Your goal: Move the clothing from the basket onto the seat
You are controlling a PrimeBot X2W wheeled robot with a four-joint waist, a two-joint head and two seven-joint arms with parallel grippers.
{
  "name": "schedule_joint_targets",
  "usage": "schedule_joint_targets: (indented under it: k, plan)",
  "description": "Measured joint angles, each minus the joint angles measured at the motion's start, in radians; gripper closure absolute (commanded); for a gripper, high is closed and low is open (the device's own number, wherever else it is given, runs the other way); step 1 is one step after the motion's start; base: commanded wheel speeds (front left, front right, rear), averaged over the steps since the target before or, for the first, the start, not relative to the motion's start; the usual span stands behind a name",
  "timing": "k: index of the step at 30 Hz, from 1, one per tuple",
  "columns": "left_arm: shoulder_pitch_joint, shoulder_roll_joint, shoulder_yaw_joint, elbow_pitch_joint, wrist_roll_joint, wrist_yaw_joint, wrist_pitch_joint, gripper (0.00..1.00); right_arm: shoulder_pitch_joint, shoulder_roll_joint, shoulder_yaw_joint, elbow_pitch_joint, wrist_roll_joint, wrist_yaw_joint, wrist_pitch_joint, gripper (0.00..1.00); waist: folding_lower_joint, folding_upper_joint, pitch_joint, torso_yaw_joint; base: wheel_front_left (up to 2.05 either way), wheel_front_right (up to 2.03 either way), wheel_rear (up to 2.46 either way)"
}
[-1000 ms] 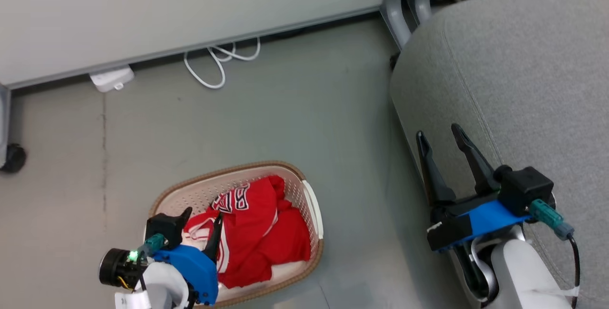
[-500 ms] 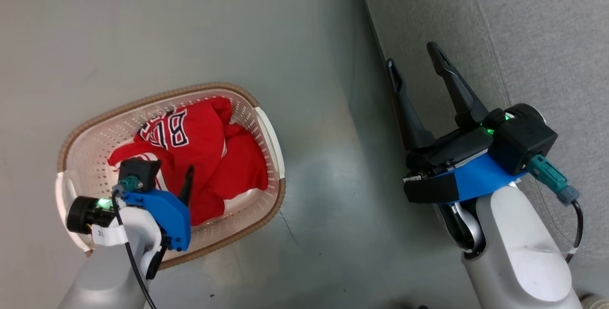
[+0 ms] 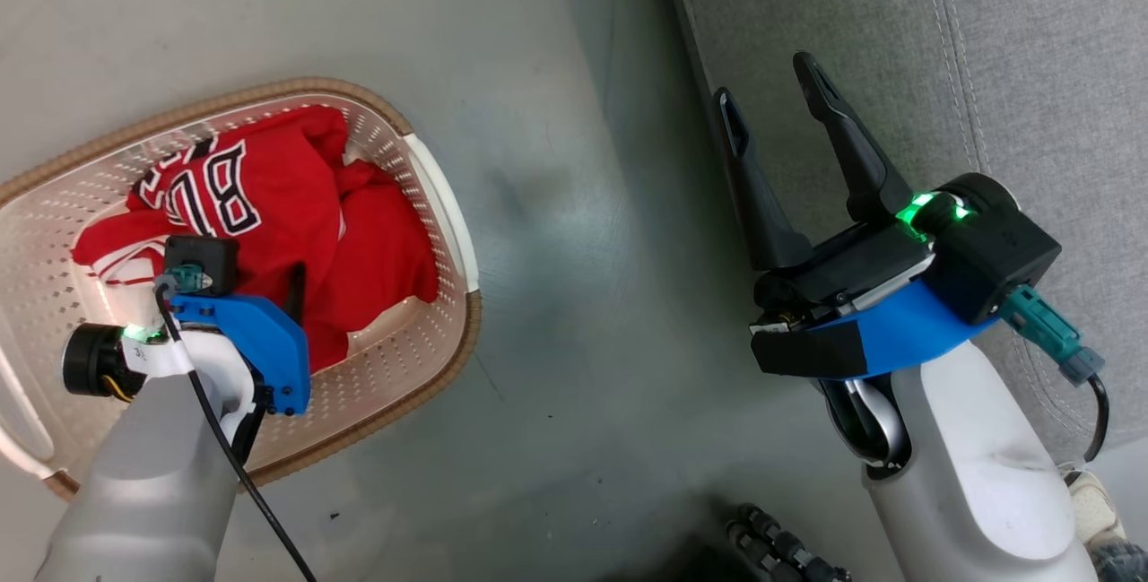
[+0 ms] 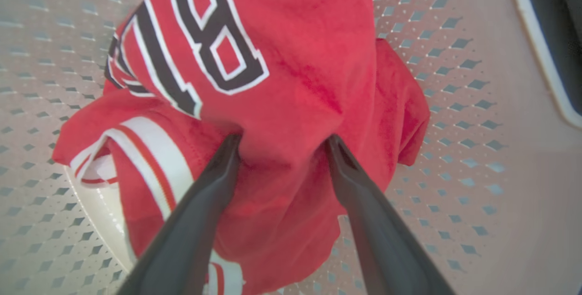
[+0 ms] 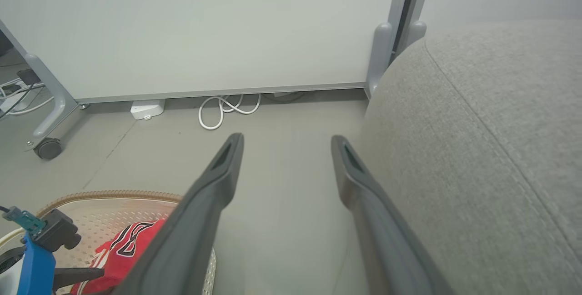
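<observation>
Item 1, large grey fabric-upholstered seat point(image 3: 1031, 71) with a stitched seam: stands at the robot's right, and no red cloth lies on the part of it that is visible. Item 2, smooth grey floor point(image 3: 574, 205): runs between seat and basket. Item 3, cream perforated plastic oval basket point(image 3: 377, 358) with a brown woven-look rim and white handles: stands on the floor at the robot's left, well apart from the seat. Item 4, soft red sports clothing point(image 3: 269, 196) with white stripes and dark white-edged lettering: bunched in a heap inside the basket, lettering upward. Item 5, right gripper point(image 3: 769, 84), 2 long dark fingers: spread apart, holding nothing, poised at the near edge of the seat. Item 6, left gripper point(image 4: 282, 142), 2 long dark fingers: reaching down into the basket, fingers spread with both tips pressed into the red cloth and a fold bulging between them, not closed on it. Item 7, looped white cable point(image 5: 227, 108): on the floor by the far pale panel, not involved. Status, judged: the 1st pick is at the point of grasp. Nothing has been delivered. Closing, lifting, carrying across and releasing on the seat all remain, likely more than 1 trip.
</observation>
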Motion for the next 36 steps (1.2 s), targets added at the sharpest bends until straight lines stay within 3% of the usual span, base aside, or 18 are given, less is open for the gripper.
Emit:
schedule_joint_targets:
  k: [1,2,3,18,28,36]
  plan:
    - [-0.005,0.0,-0.001,0.009,-0.003,0.0,0.0,0.0,-0.001,0.0,0.0,0.001,0.002,0.0,-0.001,0.0,0.0,0.0,0.005,-0.004,0.0,0.0,0.0]
    - [-0.01,-0.001,-0.002,0.018,-0.006,0.0,0.0,0.6,-0.003,0.0,-0.001,0.001,0.003,0.0,-0.001,0.0,0.0,0.0,0.008,-0.008,0.0,0.0,0.0]
    - [-0.015,-0.003,-0.002,0.026,-0.006,0.0,-0.002,1.0,-0.003,0.0,-0.001,0.002,0.004,0.0,-0.002,0.0,0.0,0.0,0.01,-0.01,0.0,0.0,0.0]
    - [-0.018,-0.058,-0.031,0.1,-0.033,0.0,-0.062,1.0,-0.011,0.0,-0.004,0.053,0.007,0.0,-0.01,0.0,-0.0001,0.0,-0.057,0.004,0.0,0.0,0.0]
    - [0.086,-0.148,-0.131,0.075,-0.043,0.0,-0.115,1.0,0.057,0.001,-0.02,0.159,-0.022,0.0,-0.005,0.0,-0.0003,0.0,-0.285,0.068,0.0,0.0,0.0]
    - [0.122,-0.193,-0.264,-0.088,-0.111,0.0,-0.146,1.0,0.155,0.001,-0.05,0.188,-0.029,0.0,0.033,0.0,-0.0005,0.0001,-0.509,0.156,0.0,0.0,0.0]
